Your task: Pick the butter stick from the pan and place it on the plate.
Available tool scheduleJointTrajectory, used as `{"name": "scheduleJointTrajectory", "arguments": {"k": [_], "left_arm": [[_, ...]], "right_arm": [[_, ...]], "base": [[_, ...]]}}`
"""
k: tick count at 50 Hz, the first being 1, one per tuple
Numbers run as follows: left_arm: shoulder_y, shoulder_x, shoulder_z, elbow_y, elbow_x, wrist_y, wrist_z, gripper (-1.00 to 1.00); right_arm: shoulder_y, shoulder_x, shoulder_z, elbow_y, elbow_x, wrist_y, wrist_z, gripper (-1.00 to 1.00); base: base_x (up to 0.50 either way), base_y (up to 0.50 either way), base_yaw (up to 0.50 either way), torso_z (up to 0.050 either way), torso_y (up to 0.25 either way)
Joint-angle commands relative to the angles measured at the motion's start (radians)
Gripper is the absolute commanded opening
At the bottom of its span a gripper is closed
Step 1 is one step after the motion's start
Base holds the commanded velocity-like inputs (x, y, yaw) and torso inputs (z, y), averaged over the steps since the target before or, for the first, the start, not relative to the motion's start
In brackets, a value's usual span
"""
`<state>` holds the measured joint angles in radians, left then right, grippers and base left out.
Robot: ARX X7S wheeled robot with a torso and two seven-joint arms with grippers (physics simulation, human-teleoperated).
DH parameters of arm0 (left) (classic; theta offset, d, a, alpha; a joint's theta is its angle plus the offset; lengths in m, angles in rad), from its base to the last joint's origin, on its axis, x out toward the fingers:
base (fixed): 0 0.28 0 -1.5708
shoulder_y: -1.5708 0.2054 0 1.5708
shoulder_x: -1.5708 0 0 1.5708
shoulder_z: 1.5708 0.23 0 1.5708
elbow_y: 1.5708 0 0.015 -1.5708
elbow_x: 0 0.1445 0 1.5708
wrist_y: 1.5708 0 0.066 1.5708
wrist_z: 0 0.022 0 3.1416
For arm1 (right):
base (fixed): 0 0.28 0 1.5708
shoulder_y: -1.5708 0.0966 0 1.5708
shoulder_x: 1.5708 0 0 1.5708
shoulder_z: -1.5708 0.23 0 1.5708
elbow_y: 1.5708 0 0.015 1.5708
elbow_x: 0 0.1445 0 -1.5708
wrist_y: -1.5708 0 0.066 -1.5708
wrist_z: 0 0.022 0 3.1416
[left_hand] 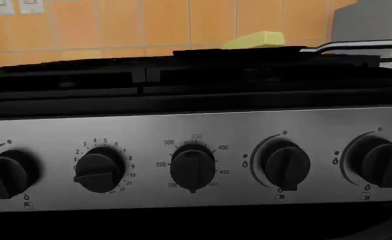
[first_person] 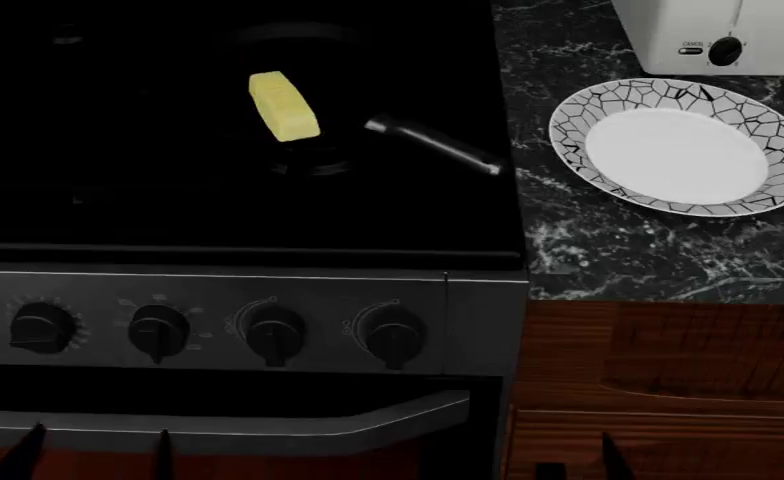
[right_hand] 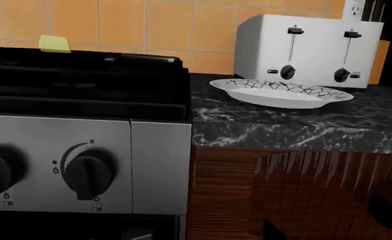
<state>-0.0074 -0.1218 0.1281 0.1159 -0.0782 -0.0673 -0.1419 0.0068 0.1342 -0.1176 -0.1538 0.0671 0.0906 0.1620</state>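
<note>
Butter stick (first_person: 284,106) lay inside the pan (first_person: 315,150) on the dark stove (first_person: 125,200), angled, with the pan's grey handle (first_person: 435,144) pointing toward the plate (first_person: 684,148). That plate sat bare on the marble counter (first_person: 632,250) beside the stove, before a white toaster (first_person: 719,35). Whether my fingers were open or closed, I could not tell; they held nothing I could see.

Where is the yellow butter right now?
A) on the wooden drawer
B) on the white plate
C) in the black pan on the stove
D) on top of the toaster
C: the butter lies in the pan on the dark stove, and the plate on the counter to its right has nothing on it.
</note>
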Motion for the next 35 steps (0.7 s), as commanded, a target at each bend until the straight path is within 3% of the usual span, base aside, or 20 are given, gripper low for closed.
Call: {"name": "scheduleJointTrajectory", "arguments": {"k": [1,10,13,19,25,29,32,34,35], "left_arm": [[-0.023,-0.039,0.008,0.255,0.018,-0.195,-0.033,1.0],[-0.14,-0.094,0.016,0.59,0.063,-0.52,-0.052,1.0],[-0.211,-0.087,-0.015,0.691,0.012,-0.646,-0.028,1.0],[-0.272,-0.083,-0.048,0.723,-0.027,-0.704,-0.016,1.0],[-0.472,-0.098,-0.087,0.862,-0.084,-0.993,0.0,1.0],[-0.622,-0.098,-0.102,0.898,-0.119,-1.183,0.017,1.0],[-0.854,-0.058,-0.182,0.923,-0.169,-1.476,0.042,1.0],[-0.876,-0.07,-0.173,0.903,-0.169,-1.474,0.035,1.0],[-0.911,-0.073,-0.164,0.861,-0.162,-1.487,0.022,1.0]], "right_arm": [[0.03,0.061,-0.011,-0.289,-0.061,0.192,0.036,1.0],[0.143,0.104,-0.001,-0.599,-0.046,0.482,0.009,1.0],[0.222,0.113,-0.001,-0.698,-0.031,0.616,-0.009,1.0],[0.384,0.132,-0.029,-0.815,-0.03,0.823,-0.031,1.0],[0.629,0.118,0.005,-0.892,0.037,1.093,-0.065,1.0],[0.829,0.138,0.098,-0.893,0.275,1.281,0.033,1.0],[0.995,0.116,0.137,-0.869,0.32,1.455,0.024,1.0],[1.061,0.129,0.184,-0.79,0.46,1.48,0.104,1.0],[1.11,0.148,0.227,-0.708,0.61,1.48,0.234,1.0]], "base": [[0.0,0.0,0.0,0.0,0.0],[0.0,0.0,0.0,0.0,0.0],[0.0,0.0,0.0,0.0,0.0],[0.0,0.0,0.0,0.0,0.0],[0.0,0.0,0.0,0.0,0.0],[0.0,0.0,0.0,0.0,0.0],[0.0,0.0,0.0,0.0,0.0],[0.0,0.0,0.0,0.0,0.0],[0.0,0.0,0.0,0.0,0.0]]}}
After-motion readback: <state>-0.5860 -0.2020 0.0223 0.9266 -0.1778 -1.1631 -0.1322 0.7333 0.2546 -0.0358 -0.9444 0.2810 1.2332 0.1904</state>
